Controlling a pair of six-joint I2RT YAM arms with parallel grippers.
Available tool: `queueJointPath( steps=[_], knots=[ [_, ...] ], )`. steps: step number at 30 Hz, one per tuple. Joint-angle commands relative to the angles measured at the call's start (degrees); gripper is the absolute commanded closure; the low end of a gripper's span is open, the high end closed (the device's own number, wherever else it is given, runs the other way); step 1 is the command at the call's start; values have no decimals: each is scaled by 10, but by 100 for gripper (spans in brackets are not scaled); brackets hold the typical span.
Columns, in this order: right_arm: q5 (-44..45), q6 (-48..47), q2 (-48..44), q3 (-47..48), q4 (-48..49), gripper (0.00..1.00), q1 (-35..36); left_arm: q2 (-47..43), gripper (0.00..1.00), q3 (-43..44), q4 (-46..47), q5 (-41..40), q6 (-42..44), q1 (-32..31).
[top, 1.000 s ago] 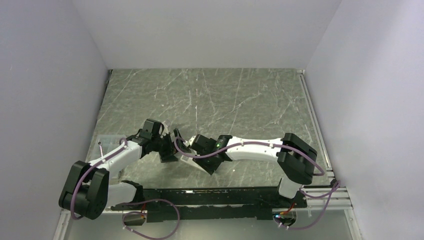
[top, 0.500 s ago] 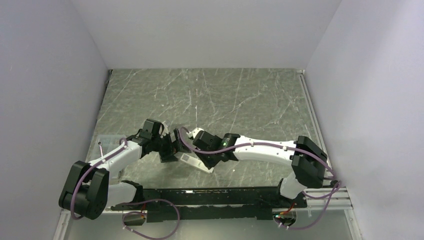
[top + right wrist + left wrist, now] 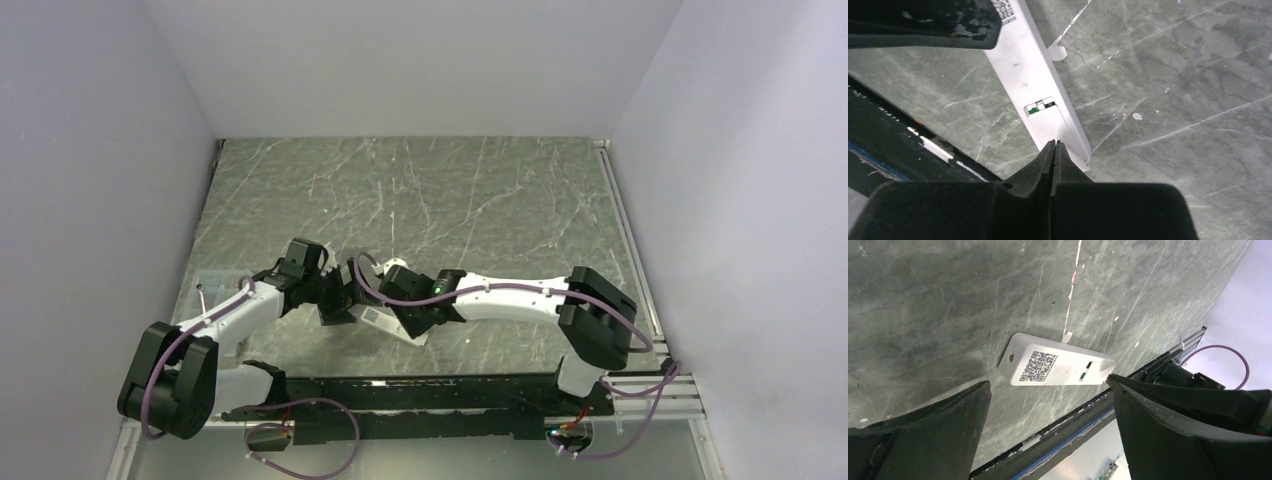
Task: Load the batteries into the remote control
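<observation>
While the left gripper (image 3: 1048, 390) is held wide open with nothing in it, the remote control (image 3: 1055, 367) is laid face down on the tabletop (image 3: 923, 300) beneath it, QR sticker (image 3: 1038, 365) up. A bit of green, probably a battery (image 3: 1034, 110), is seen at the compartment gap. The right gripper (image 3: 1053, 145) is pinched shut, empty, tip at the remote's end. Looks like cover-closing time, so a gentle push along the remote would be needed next.

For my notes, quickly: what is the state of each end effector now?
Left end effector: open, holding nothing.
Right end effector: closed, holding nothing.
</observation>
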Motion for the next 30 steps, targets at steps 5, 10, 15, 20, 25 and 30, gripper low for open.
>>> queueJointPath(
  steps=[5, 10, 15, 20, 25, 30],
  knots=[
    [18, 13, 30, 28, 10, 100, 2, -8, 2, 8, -1, -2, 15, -2],
    [6, 7, 41, 33, 9, 100, 2, -7, 2, 8, 1, -2, 15, -3],
    [-8, 3, 48, 31, 9, 100, 2, -4, 2, 7, 4, -1, 15, -2],
    [-8, 1, 55, 31, 3, 100, 2, 0, 2, 7, 8, -1, 16, -2],
    [-2, 2, 49, 41, 0, 100, 2, 7, 2, 4, 12, 0, 17, -3],
    [19, 10, 19, 50, -12, 98, 2, 6, 2, 9, 6, -5, 23, -2]
  ],
)
